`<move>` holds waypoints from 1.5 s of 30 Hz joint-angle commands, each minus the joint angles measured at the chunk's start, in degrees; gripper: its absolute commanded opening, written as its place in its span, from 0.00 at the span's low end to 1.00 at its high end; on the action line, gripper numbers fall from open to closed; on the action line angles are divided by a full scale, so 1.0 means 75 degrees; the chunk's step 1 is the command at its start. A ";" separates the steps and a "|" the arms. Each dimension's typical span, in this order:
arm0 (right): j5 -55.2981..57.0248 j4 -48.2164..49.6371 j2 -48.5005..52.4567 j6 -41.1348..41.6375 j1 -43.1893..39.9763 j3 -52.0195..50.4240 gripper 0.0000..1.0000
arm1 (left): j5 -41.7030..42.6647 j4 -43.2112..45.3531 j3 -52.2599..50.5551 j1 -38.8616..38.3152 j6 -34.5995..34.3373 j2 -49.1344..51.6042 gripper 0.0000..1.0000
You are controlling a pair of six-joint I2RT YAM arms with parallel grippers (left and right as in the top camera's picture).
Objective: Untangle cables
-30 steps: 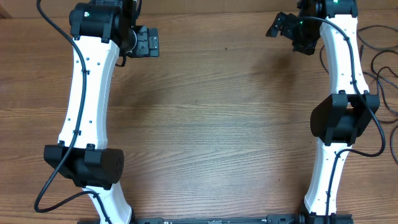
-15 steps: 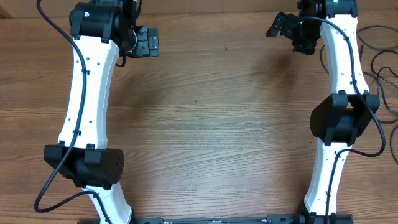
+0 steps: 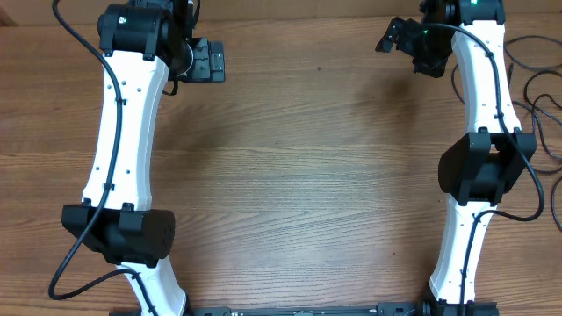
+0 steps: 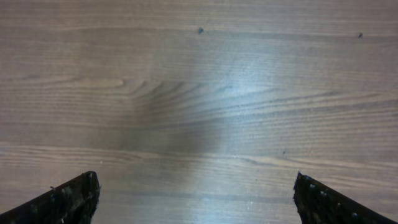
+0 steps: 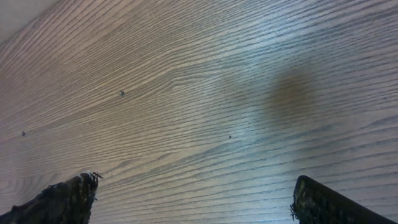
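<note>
Cables (image 3: pixel 530 81) lie as thin black loops, loosely bunched.

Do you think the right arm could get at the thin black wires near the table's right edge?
Probably yes: the thin black wires lie uncovered beside it, and the open right gripper holds nothing.

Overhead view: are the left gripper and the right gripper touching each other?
Apart. The overhead view shows the left gripper and the right gripper near opposite ends of the table's far side, with a wide stretch of wood between them.
</note>
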 commanded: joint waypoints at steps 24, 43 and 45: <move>-0.0026 0.0035 -0.0163 -0.0006 0.0003 -0.0035 1.00 | 0.0367 0.7530 -0.6493 -0.0338 0.0245 -0.4776 1.00; -0.0026 0.0035 -0.0163 -0.0006 0.0003 -0.0035 1.00 | -0.0169 1.4047 -1.4959 0.0131 -0.0699 -1.1077 1.00; -0.0026 0.0035 -0.0163 -0.0006 0.0003 -0.0035 1.00 | -0.0175 1.4073 -1.5346 0.0230 -0.0839 -1.1468 1.00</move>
